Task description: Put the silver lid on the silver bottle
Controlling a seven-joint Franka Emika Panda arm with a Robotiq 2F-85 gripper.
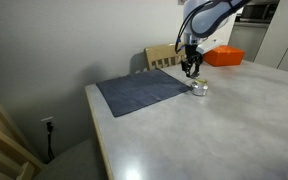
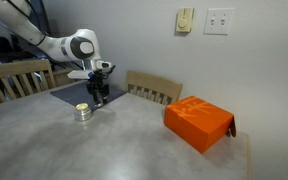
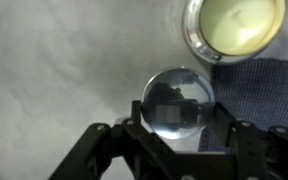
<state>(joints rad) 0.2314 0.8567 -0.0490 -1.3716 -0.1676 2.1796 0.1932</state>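
The silver bottle [image 3: 234, 27] is a small squat shiny metal container, open, with pale yellow contents. It stands on the table by the edge of a dark grey cloth [image 1: 144, 92], and shows in both exterior views [image 1: 199, 88] [image 2: 83, 112]. My gripper [image 3: 177, 125] is shut on the round shiny silver lid [image 3: 177, 100] and holds it above the table, just beside the bottle. In the exterior views the gripper [image 1: 190, 68] [image 2: 99, 93] hangs slightly above and next to the bottle.
An orange box [image 2: 198, 122] lies on the table away from the bottle, also in an exterior view [image 1: 224, 56]. Wooden chairs [image 2: 154, 88] stand at the table's edges. A wall runs behind the table.
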